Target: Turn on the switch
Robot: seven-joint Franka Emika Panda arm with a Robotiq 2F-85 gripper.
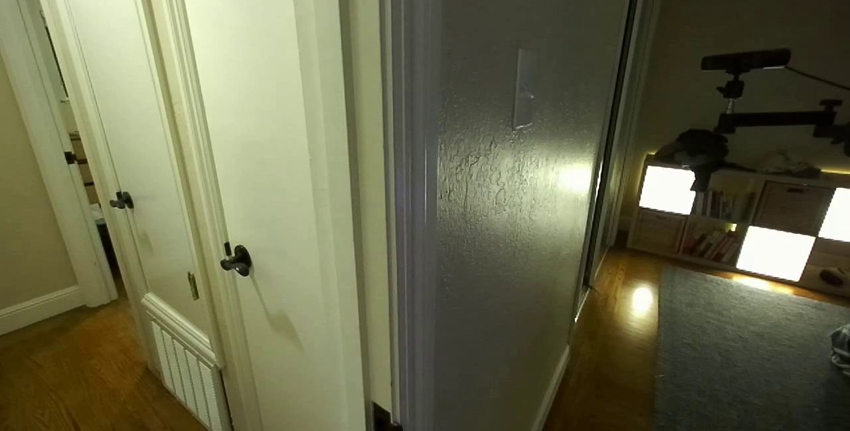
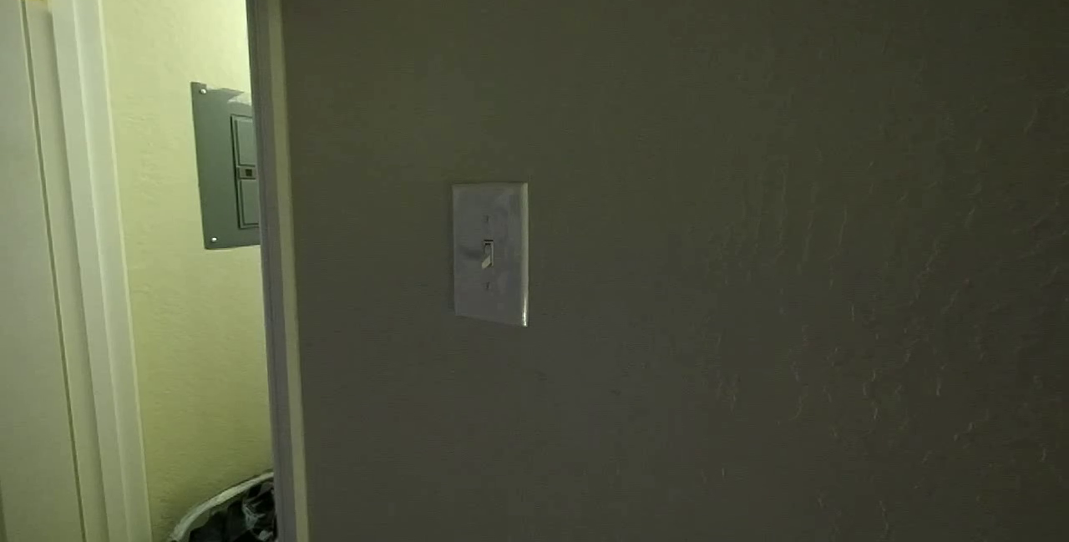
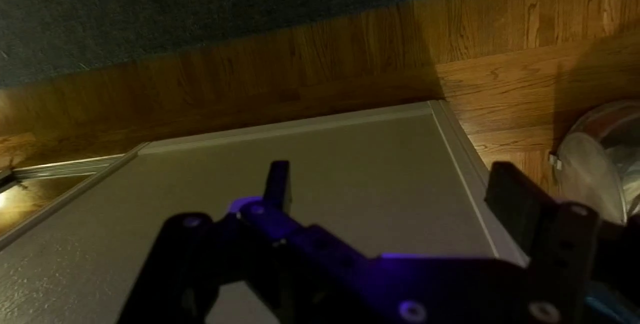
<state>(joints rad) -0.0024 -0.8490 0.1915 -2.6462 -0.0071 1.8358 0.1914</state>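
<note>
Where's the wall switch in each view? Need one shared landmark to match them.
In an exterior view: wall switch right of centre, upper half.
In an exterior view: wall switch near the middle, slightly left.
Wrist view: not seen; the gripper blocks part of the picture.
Shared landmark: the textured wall, in all three.

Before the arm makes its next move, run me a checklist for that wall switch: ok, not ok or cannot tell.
1. Switch in sight: ok, in both exterior views.
2. Way to the lever unblocked: ok, nothing shows in front of it.
3. Lever not already up: ok, it appears to point down.
4. Gripper holding nothing: ok, jaws apart.
5. Gripper lined up with the switch: cannot tell; no view clearly shows both.
6. Gripper clear of the wall: cannot tell from the wrist view.
</note>
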